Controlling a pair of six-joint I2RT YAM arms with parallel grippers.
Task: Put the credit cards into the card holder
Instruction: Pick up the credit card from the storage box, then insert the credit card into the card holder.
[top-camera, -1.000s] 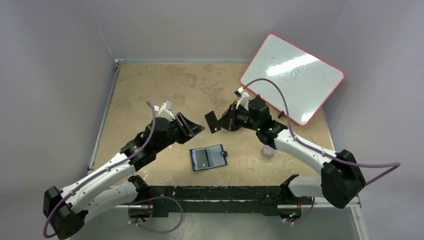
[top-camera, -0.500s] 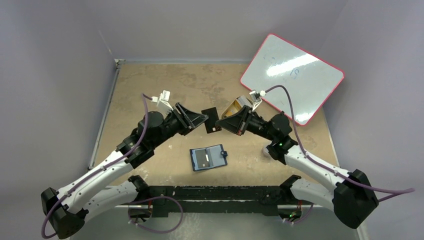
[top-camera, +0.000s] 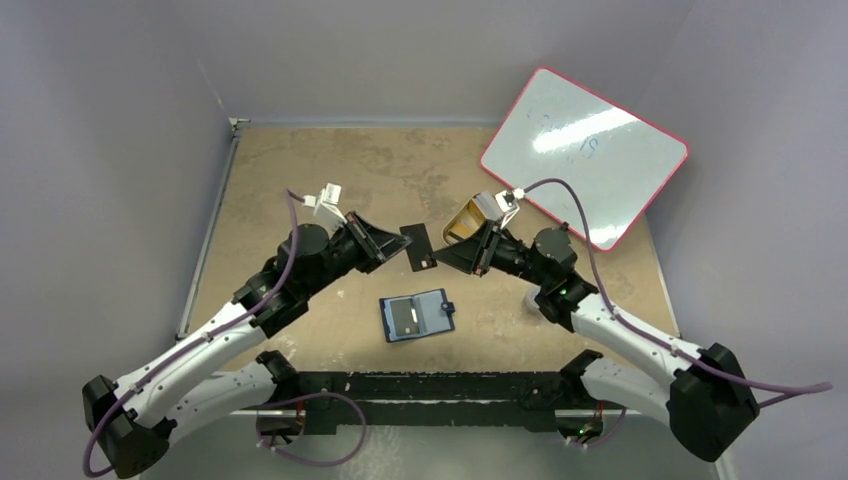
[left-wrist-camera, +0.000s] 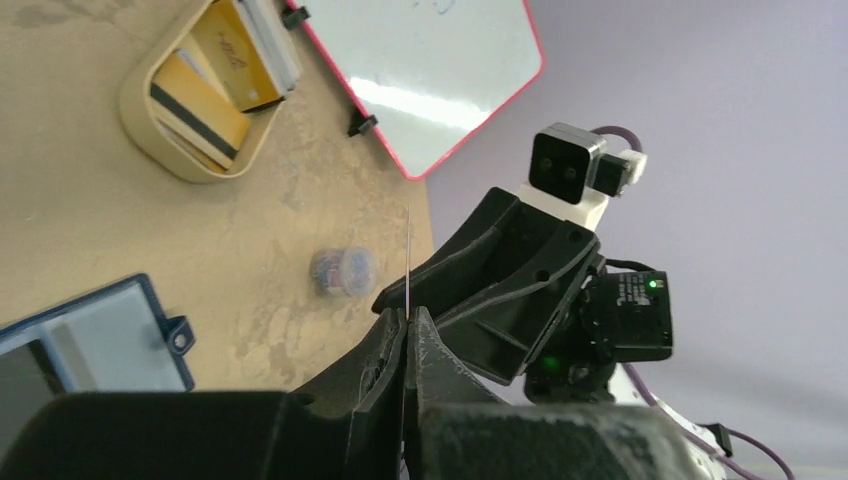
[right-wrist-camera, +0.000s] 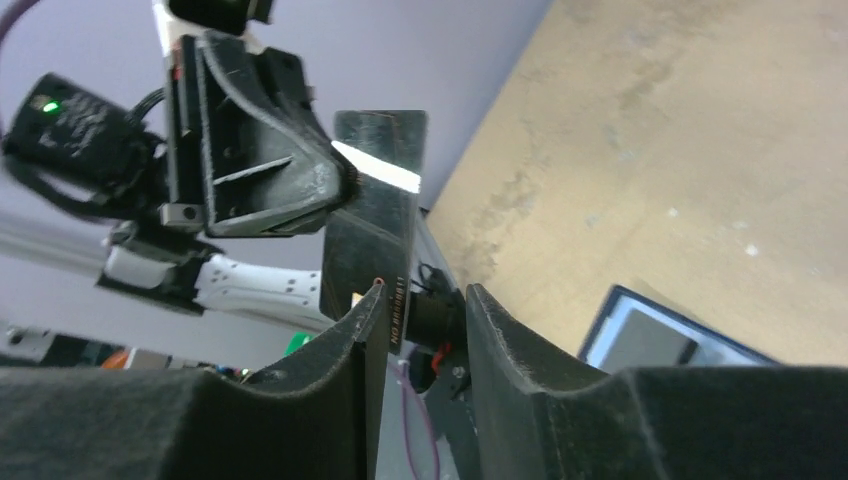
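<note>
Since a second ago the black card (top-camera: 419, 248) has changed keepers. Then it sat in the right gripper alone, with the left one well apart. Now the left gripper (top-camera: 398, 241) has come in and is clamped on the card's left edge — in the left wrist view its fingers press together on a card seen edge-on as a thin line. The card hangs in the air between the two grippers, above the table (top-camera: 300, 180). Below it the card holder (top-camera: 416, 315) lies open and flat on the table, inner slots facing up. Further right, the right gripper (top-camera: 442, 257) has its jaws partly apart around the card's other end — the card rests against one finger (right-wrist-camera: 352, 340), with a clear gap to the other. Behind that arm sits the tan tray (left-wrist-camera: 142, 128) with the other cards (left-wrist-camera: 200, 105) in it. A small jar (left-wrist-camera: 343, 270) stands near it, and the red-framed whiteboard (top-camera: 585, 145) lies at far right.
</note>
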